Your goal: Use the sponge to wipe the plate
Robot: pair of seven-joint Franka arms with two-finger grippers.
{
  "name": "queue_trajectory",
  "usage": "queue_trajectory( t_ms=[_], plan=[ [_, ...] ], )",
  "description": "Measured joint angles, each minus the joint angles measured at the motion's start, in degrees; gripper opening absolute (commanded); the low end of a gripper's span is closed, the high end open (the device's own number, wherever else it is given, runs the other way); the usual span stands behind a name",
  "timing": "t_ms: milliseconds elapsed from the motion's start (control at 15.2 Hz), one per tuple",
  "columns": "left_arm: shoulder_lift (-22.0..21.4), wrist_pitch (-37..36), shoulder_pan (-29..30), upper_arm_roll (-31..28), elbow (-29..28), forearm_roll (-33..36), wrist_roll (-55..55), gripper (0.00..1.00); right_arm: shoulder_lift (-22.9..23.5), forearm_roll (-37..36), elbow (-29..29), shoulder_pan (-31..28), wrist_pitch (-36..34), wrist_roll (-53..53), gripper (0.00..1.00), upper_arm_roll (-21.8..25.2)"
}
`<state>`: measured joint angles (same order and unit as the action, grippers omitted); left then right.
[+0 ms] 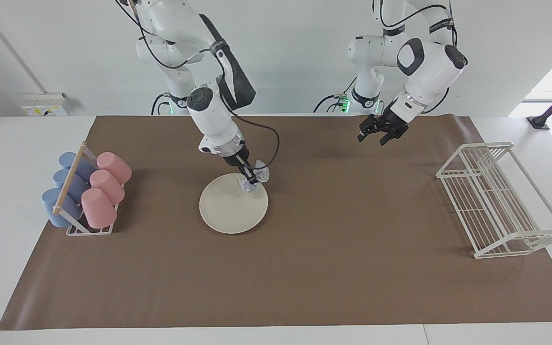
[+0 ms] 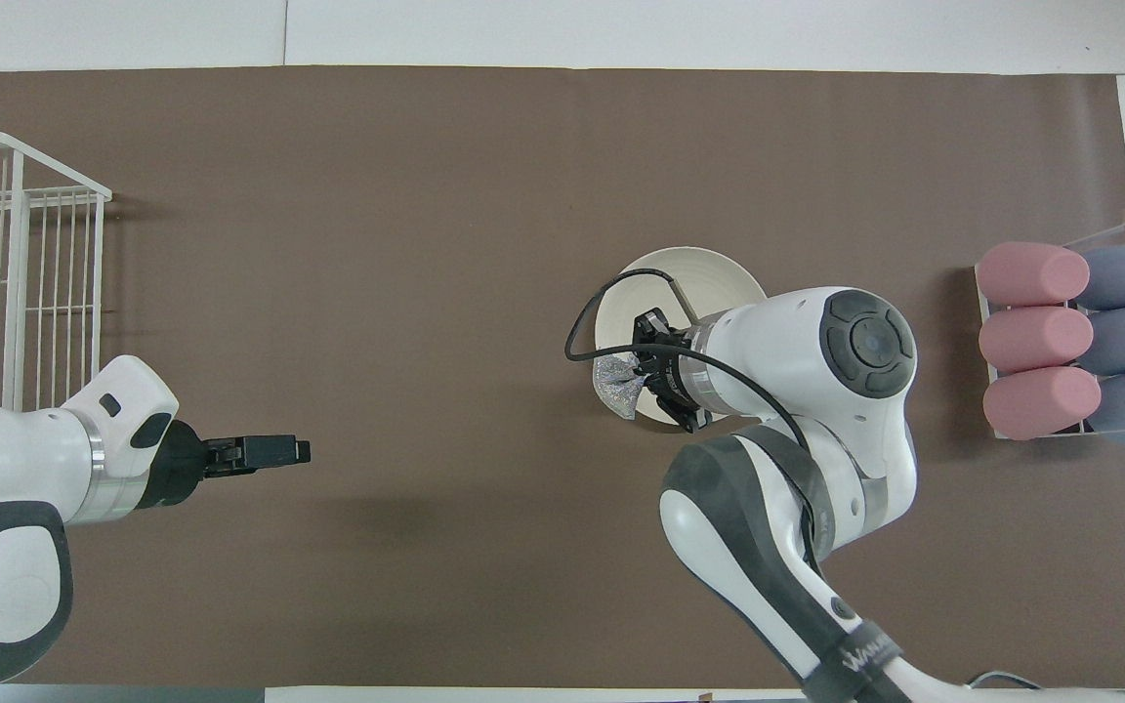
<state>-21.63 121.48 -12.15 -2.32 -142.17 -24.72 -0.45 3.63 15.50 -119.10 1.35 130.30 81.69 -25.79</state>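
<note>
Right end effector [image 1: 251, 180] clamped on sponge [image 1: 257, 178], sponge at plate [image 1: 228, 208] edge nearer robots; plate mid-surface, between cup rack [image 1: 86, 191] and wire rack [image 1: 499, 199]; left end effector [image 1: 379, 136] waits spread wide, above mat toward wire rack

Facing view: high, across the table, looking toward both arm bases. Overhead view: steeply downward from above the robots' end. Both share the brown mat [image 1: 304, 268] [image 2: 426, 195], plate [image 1: 225, 211] [image 2: 709, 268] and wire rack [image 1: 496, 201] [image 2: 6, 273], half-turned.
</note>
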Motion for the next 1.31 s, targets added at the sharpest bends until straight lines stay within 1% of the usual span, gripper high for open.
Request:
queue_trajectory(
  t_ms=[66,197,329,460,526,657,854,1117,1183,1314],
  plan=[
    [0.0,-0.1,0.1,-0.2,0.2,-2.9,-0.2,1.00,-2.9,-2.0,2.4,0.1,-5.8,3.3,0.00,-0.1],
    [0.0,-0.6,0.3,-0.2,0.5,-11.6,-0.2,1.00,-7.3,-3.8,6.4,1.1,-14.4,9.2,0.00,-0.4],
    [0.0,-1.8,0.3,0.2,1.5,-20.5,-0.2,1.00,-9.7,-5.0,11.0,3.4,-22.0,16.0,0.00,-0.6],
    [-0.1,-3.9,0.3,0.7,3.0,-29.8,-0.2,1.00,-10.3,-7.4,16.0,6.4,-28.5,24.0,0.00,-0.8],
    [-0.1,-5.3,0.3,0.8,3.7,-33.8,-0.2,1.00,-10.3,-8.5,17.5,8.0,-30.0,27.7,0.00,-0.9],
    [-0.1,-7.7,0.2,0.9,5.0,-40.1,-0.2,1.00,-10.0,-9.2,18.7,10.7,-30.8,32.6,0.00,-1.1],
    [-0.3,-10.1,-1.6,1.2,5.8,-47.3,-0.2,1.00,-9.4,-9.4,18.8,12.6,-30.8,35.3,0.00,-1.2],
    [-0.4,-10.9,-6.3,1.4,6.0,-53.6,-0.2,1.00,-8.9,-9.6,18.8,12.6,-30.8,35.4,0.00,-1.1],
    [-0.4,-10.3,-7.7,1.6,6.0,-54.4,-0.2,1.00,-8.9,-9.6,18.8,12.6,-30.8,35.4,0.00,-1.1],
    [-0.4,-6.6,-11.3,2.4,5.9,-55.7,-0.2,1.00,-8.9,-9.6,18.8,12.6,-30.8,35.4,0.00,-1.1]
  ],
)
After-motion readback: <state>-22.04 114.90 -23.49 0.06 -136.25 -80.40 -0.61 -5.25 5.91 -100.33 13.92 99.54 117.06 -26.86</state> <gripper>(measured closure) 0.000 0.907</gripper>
